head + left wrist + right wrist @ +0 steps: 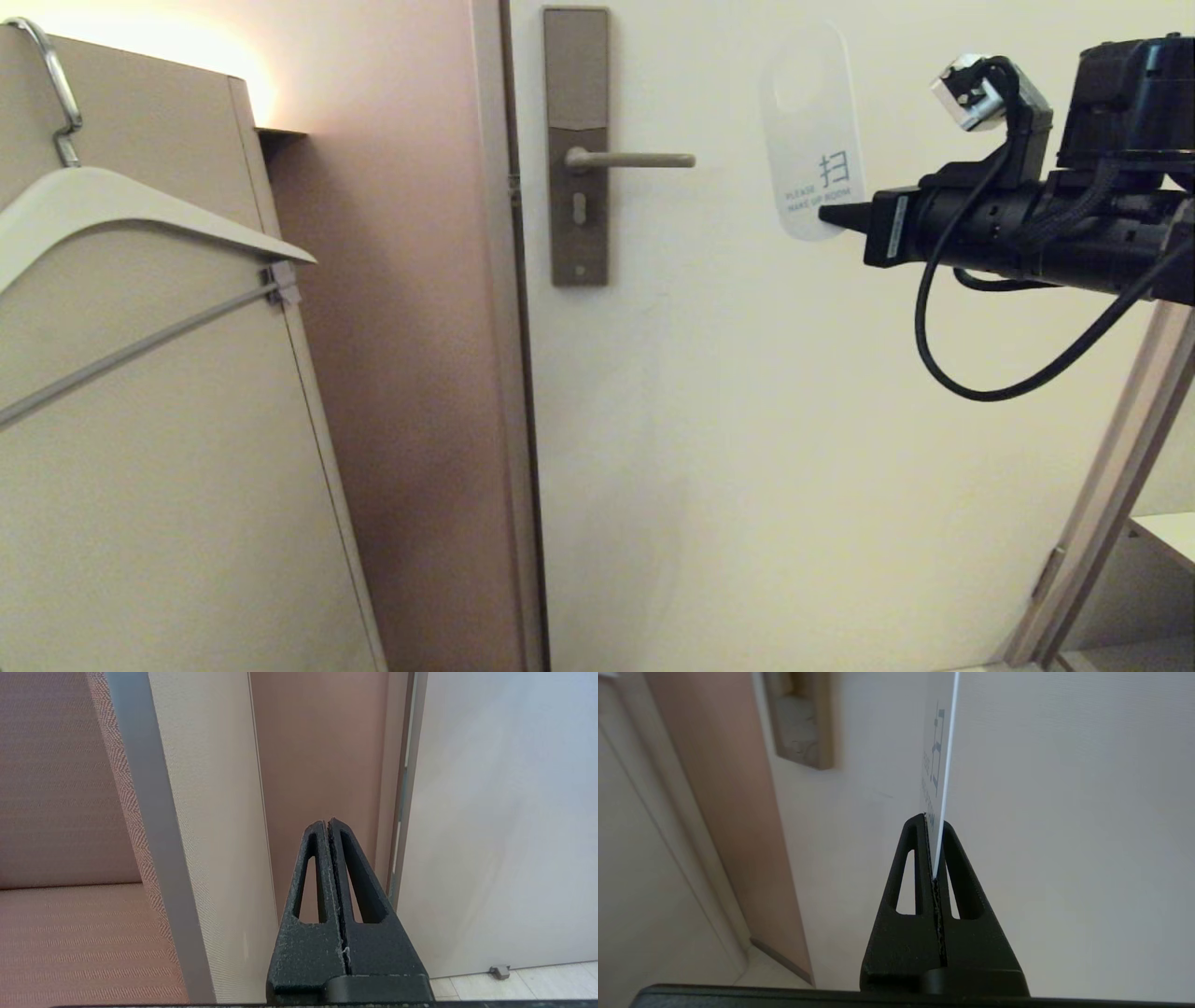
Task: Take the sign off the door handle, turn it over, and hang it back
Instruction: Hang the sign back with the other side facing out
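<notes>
The sign (810,140) is off the door handle (631,160) and held upright in the air to the handle's right, its pale "PLEASE MAKE UP ROOM" side facing me and its oval hole on top. My right gripper (825,217) is shut on the sign's lower edge, reaching in level from the right. The right wrist view shows the sign (937,751) edge-on, pinched between the black fingertips of the right gripper (934,823). The bare lever juts right from its tall lock plate (577,140). My left gripper (328,823) is shut on nothing, parked low near the door's foot.
A white clothes hanger (121,210) with a grey bar hangs on a beige panel at the left. The cream door (747,420) fills the middle. A slanted frame with shelves (1111,485) stands at the lower right. A door stop (500,970) sits on the floor.
</notes>
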`<state>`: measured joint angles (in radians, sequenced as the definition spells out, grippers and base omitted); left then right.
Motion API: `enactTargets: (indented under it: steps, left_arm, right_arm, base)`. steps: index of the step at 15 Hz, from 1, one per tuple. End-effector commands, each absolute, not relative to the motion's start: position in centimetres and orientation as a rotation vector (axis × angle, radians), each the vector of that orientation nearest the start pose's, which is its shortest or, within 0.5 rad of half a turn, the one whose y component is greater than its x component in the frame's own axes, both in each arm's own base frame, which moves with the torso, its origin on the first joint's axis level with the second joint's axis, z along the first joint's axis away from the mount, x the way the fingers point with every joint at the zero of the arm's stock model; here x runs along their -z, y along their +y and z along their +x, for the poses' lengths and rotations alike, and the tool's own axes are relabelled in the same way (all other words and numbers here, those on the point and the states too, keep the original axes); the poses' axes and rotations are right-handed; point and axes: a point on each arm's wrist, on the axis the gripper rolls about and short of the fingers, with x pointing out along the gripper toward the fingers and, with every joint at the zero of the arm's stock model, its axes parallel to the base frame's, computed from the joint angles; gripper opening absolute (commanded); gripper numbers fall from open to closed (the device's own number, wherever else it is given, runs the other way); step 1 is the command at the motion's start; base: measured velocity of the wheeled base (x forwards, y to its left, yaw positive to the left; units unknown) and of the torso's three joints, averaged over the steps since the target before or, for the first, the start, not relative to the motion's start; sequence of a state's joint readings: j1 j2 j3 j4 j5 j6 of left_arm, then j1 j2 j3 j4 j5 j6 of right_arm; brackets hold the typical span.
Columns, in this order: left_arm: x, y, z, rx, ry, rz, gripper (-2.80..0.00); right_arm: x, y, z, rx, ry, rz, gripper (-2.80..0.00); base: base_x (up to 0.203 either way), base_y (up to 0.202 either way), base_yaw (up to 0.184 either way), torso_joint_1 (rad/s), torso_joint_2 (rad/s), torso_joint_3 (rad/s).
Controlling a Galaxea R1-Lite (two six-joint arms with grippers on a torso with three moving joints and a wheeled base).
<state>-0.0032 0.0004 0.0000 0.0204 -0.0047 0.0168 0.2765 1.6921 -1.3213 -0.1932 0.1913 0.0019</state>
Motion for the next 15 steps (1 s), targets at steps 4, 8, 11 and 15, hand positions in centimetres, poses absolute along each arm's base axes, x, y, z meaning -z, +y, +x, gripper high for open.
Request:
enactTargets:
  steps: [4,8,11,15]
  left_arm:
    - [-7.3,0.0,-2.3,0.008,0.020,0.017,-2.80]
    - [-7.3,0.0,-2.3,0.008,0.021,0.017,-2.80]
    - [-7.3,0.0,-2.3,0.008,0.020,0.017,-2.80]
    - [-7.3,0.0,-2.3,0.008,0.020,0.017,-2.80]
  right_arm:
    - [-26.7,10.8,34.1,-0.435,0.206,-0.025,-2.80]
    - [-25.6,11.2,35.5,-0.406,0.182,-0.047,-2.80]
    - [-24.8,11.6,36.0,-0.418,0.184,-0.104,-2.80]
    - [-24.0,12.6,36.8,-0.396,0.150,-0.138,-2.80]
  base:
    - [0.000,0.000,0.000,0.000,0.00,0.000]
    - [0.000,0.000,0.000,0.000,0.00,0.000]
    - [0.000,0.000,0.000,0.000,0.00,0.000]
    - [0.000,0.000,0.000,0.000,0.00,0.000]
